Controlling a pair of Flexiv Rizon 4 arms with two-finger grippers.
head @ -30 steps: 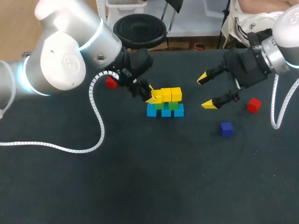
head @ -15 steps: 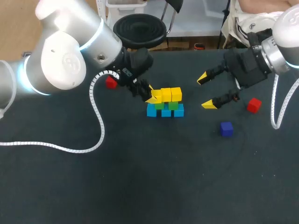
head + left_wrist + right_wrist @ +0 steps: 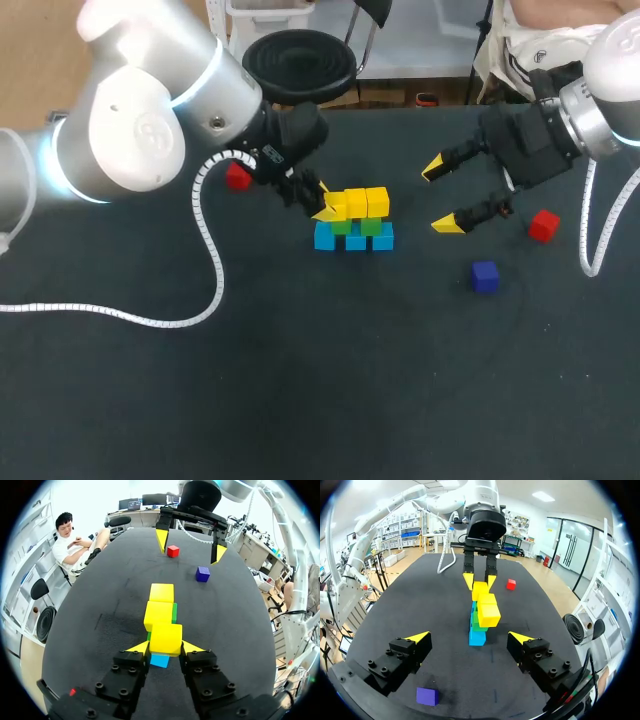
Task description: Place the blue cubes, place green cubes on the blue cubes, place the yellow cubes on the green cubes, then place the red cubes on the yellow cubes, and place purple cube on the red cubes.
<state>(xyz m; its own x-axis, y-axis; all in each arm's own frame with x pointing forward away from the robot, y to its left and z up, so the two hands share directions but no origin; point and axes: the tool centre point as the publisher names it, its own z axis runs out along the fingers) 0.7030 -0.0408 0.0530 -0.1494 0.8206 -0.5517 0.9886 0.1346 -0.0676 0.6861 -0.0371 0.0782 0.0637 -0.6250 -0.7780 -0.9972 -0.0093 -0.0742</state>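
On the far half of the desk point(image 3: 300, 380), the left gripper point(image 3: 322, 205) clamps a yellow cube point(image 3: 336, 207) at the left end of the stack point(image 3: 355, 239). The right gripper point(image 3: 440, 196) hangs wide open between the stack and a red cube point(image 3: 543, 225).

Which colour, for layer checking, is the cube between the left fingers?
It's a yellow cube; left wrist view.

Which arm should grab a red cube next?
Probably right. The right gripper is open and empty, with a red cube close beside it. The left gripper is busy holding a yellow cube.
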